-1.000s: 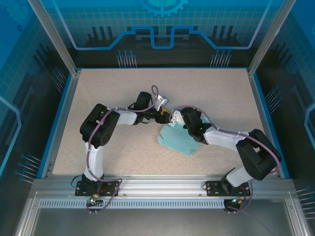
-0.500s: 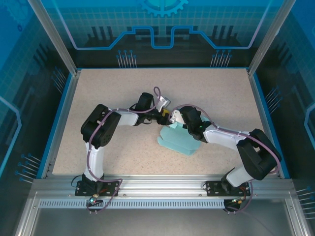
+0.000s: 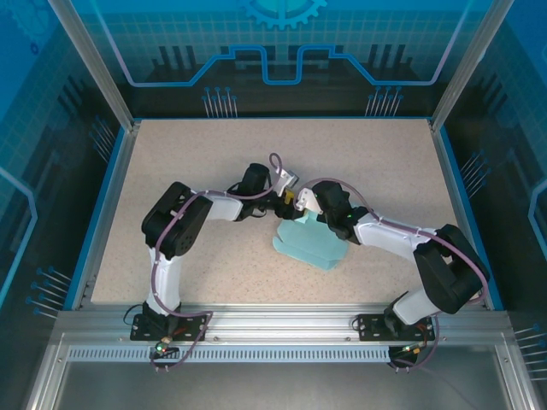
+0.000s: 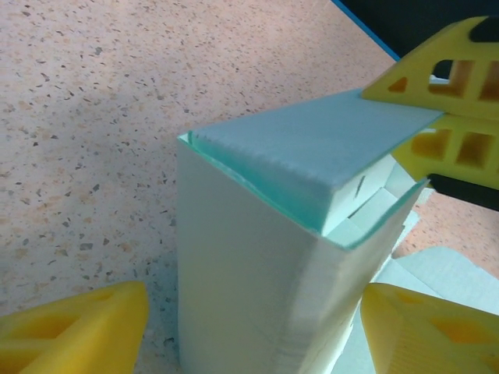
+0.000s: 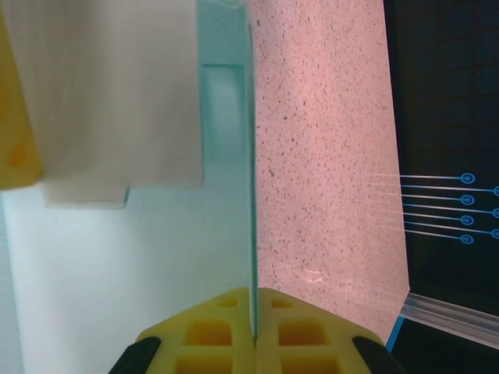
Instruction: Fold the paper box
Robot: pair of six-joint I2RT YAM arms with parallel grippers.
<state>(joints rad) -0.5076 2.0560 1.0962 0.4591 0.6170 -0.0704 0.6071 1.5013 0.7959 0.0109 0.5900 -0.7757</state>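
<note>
The paper box [image 3: 309, 243] is pale cyan card, partly folded, lying mid-table with one end raised between the two grippers. In the left wrist view that raised part [image 4: 257, 257] stands as an upright sleeve with a flap [image 4: 312, 148] bent over its top. My left gripper [image 4: 257, 327] is open astride it, with a gap at each yellow fingertip [image 4: 70, 327]. My right gripper [image 5: 254, 312] is shut on a thin card panel [image 5: 251, 156], seen edge-on. Its yellow fingers [image 4: 448, 117] hold the top flap's far edge. From above, both grippers [image 3: 292, 202] meet at the box's far end.
The speckled beige table [image 3: 205, 154] stretches open on all sides of the box. A blue rim and metal frame posts [image 3: 120, 102] bound it. A flat part of the card [image 4: 437, 273] lies on the table in front of the raised sleeve.
My left gripper's fingers have spread wider around the raised part. Both wrists have shifted slightly to the right. The right gripper stays shut on the card.
</note>
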